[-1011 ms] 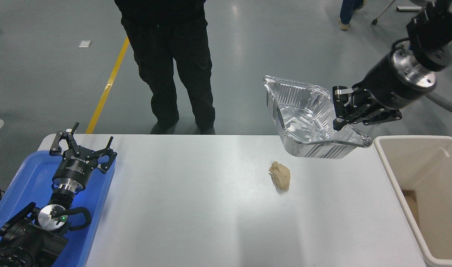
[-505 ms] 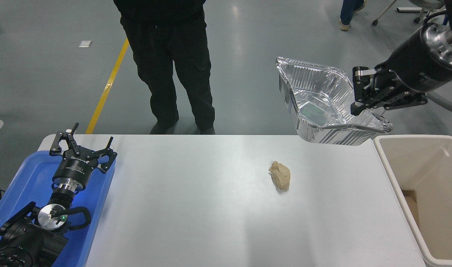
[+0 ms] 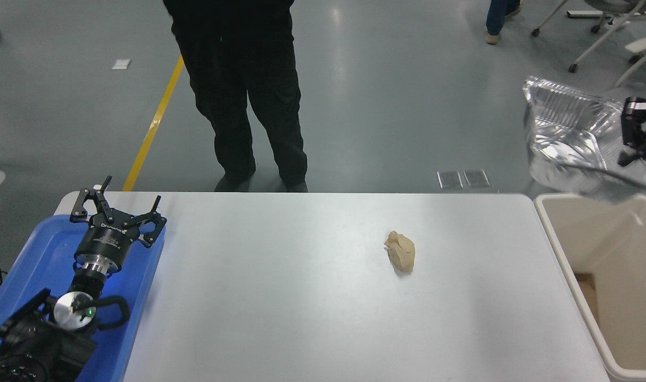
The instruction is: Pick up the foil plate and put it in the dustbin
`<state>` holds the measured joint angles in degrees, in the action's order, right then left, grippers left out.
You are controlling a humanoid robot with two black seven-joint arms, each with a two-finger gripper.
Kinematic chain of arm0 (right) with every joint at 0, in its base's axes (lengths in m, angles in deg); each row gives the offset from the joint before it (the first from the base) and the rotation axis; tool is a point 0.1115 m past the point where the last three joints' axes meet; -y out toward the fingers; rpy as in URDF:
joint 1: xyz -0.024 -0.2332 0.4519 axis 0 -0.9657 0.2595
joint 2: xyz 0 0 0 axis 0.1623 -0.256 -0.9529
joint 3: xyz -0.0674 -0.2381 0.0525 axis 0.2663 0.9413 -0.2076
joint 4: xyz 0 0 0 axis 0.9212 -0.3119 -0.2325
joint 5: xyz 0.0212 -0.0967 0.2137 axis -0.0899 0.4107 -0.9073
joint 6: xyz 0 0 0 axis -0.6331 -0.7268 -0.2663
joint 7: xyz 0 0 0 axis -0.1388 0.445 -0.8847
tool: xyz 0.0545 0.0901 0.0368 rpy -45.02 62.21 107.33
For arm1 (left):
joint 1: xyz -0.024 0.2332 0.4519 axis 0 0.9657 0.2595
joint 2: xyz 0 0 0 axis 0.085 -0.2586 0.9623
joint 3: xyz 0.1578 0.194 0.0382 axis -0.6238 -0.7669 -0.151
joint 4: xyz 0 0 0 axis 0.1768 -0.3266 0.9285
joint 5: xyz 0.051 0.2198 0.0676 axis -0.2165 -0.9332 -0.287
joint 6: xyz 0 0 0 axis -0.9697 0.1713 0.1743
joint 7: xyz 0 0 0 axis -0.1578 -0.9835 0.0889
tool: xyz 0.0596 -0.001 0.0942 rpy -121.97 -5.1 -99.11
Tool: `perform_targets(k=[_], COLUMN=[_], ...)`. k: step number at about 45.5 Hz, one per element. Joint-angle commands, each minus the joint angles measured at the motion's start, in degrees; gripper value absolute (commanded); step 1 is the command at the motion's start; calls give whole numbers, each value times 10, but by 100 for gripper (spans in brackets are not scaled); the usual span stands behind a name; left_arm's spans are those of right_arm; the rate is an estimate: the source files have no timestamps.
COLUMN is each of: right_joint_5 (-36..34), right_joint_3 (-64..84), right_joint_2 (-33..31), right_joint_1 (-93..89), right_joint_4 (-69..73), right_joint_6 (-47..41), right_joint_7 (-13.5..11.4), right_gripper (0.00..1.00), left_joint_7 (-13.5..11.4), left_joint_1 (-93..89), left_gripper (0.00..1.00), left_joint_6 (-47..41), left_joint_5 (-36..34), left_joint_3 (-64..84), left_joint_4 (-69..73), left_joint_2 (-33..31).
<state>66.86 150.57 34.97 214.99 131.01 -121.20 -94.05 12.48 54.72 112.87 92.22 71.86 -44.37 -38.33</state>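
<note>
1. Where the right edge cuts off the arm, right gripper seen only in part, clamped on the near right rim of the foil plate.
2. Held in the air, tilted, open side turned toward the camera and left; long axis running from upper left to lower right; blurred and somewhat crumpled along the lower wall.
3. Hanging above the far left corner of the dustbin, over its rim, not inside it.
4. Standing just off the table's right end, cream, deep-walled, with a brown patch showing at its bottom.
5. Lying well apart on the white table, a crumpled tan paper wad, right of centre.
6. Parked at lower left over a blue tray, left gripper, fingers spread wide, grasping nothing.
7. Printed in white on its black body, a short word, too small to read.
8. Standing at the table's far side, a person in black trousers; behind, grey floor with a yellow line.
</note>
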Motion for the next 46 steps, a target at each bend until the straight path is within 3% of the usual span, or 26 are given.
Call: perform_targets(k=[1, 15, 25, 46], right_joint_5=[-4, -11, -10, 1], right_joint_3=[24, -127, -264, -460], right_joint_2=[-43, -49, -37, 61], right_joint_1=[-148, -447, -652, -887], right_joint_4=[-81, -217, -382, -649], right_joint_6=[101, 218, 227, 247], right_joint_7=[3, 28, 28, 28], right_gripper=[0, 0, 0, 0], left_joint_7=[0, 0, 0, 0], left_joint_1=[0, 0, 0, 0], left_gripper=[99, 99, 99, 99], left_joint_6=[0, 0, 0, 0], left_joint_5=[0, 0, 0, 0], left_joint_3=[0, 0, 0, 0], left_joint_4=[0, 0, 0, 0], left_joint_2=[0, 0, 0, 0])
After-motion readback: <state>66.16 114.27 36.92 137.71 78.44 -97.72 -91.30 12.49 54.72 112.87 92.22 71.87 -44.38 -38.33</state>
